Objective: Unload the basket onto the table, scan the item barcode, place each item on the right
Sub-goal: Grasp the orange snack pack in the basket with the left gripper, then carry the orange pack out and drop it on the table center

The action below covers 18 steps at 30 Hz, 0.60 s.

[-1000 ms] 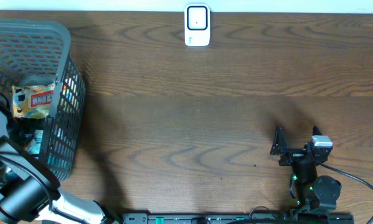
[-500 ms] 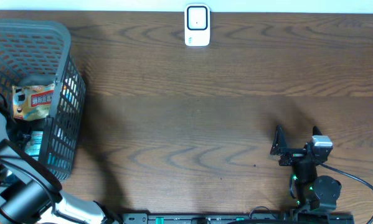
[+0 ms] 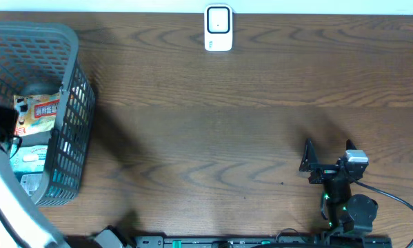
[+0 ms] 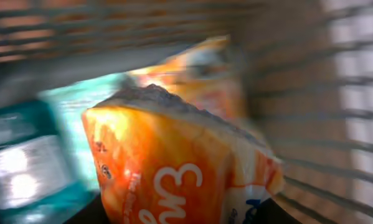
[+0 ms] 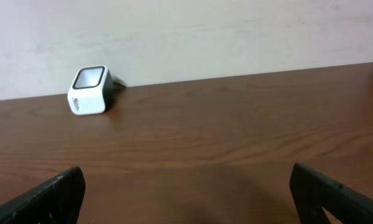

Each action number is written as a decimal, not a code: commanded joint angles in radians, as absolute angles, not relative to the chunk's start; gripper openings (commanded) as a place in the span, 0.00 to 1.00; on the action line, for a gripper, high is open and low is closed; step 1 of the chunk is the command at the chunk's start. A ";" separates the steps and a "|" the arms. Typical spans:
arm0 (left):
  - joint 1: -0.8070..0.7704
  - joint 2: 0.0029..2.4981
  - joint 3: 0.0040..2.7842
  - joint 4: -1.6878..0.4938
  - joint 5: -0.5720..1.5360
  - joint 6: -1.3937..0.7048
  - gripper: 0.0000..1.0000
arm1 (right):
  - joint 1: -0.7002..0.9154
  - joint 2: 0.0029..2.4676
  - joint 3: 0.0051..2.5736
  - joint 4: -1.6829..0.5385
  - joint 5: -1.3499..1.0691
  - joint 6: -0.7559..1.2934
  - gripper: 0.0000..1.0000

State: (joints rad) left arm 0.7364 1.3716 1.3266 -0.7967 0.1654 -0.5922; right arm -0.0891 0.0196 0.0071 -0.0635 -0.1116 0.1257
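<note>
Orange crinkly plastic snack packet (image 4: 180, 168) pinched in left gripper (image 4: 183, 214) inside grey mesh basket (image 3: 72, 89) — for carrying to white scanner (image 3: 218, 27); right gripper (image 5: 189, 194) spread wide, idle.

The snack packet (image 4: 174, 168) is orange with white lettering. A teal pack (image 4: 24, 162) carries a white label. The basket (image 3: 68, 103) is grey mesh, the scanner (image 3: 218, 29) white with a dark face, the tabletop (image 3: 227, 138) dark brown woodgrain.
</note>
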 commanded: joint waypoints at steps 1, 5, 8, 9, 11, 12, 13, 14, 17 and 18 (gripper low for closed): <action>0.635 1.233 1.357 -0.731 0.382 -0.657 0.40 | -0.084 0.020 0.006 -0.067 -0.107 0.133 0.99; 0.410 1.158 1.357 -0.648 0.373 -0.667 0.40 | -0.084 0.020 0.006 -0.067 -0.107 0.133 0.99; 0.180 1.158 1.357 -0.625 0.256 -0.666 0.40 | -0.084 0.020 0.006 -0.067 -0.107 0.134 0.99; 0.096 1.171 1.356 -0.630 0.191 -0.662 0.40 | -0.084 0.020 0.006 -0.067 -0.107 0.133 0.99; -0.059 1.212 1.349 -0.639 0.083 -0.651 0.41 | -0.084 0.020 0.006 -0.067 -0.107 0.133 0.99; -0.130 1.242 1.347 -0.645 0.041 -0.648 0.40 | -0.084 0.020 0.006 -0.067 -0.107 0.133 0.99; -0.196 1.277 1.346 -0.650 0.008 -0.648 0.41 | -0.084 0.020 0.006 -0.067 -0.107 0.134 0.99; -0.257 1.317 1.346 -0.650 -0.013 -0.648 0.41 | -0.084 0.020 0.006 -0.067 -0.107 0.134 0.99; -0.402 1.455 1.346 -0.638 -0.048 -0.649 0.41 | -0.084 0.020 0.006 -0.067 -0.107 0.134 0.99; -0.438 1.504 1.346 -0.632 -0.054 -0.652 0.41 | -0.084 0.020 0.006 -0.067 -0.107 0.134 0.99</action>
State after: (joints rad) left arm -0.3336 1.3785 1.3460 -0.6384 0.0540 -0.6544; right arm -0.0891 0.0196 0.0071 -0.0635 -0.1116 0.1257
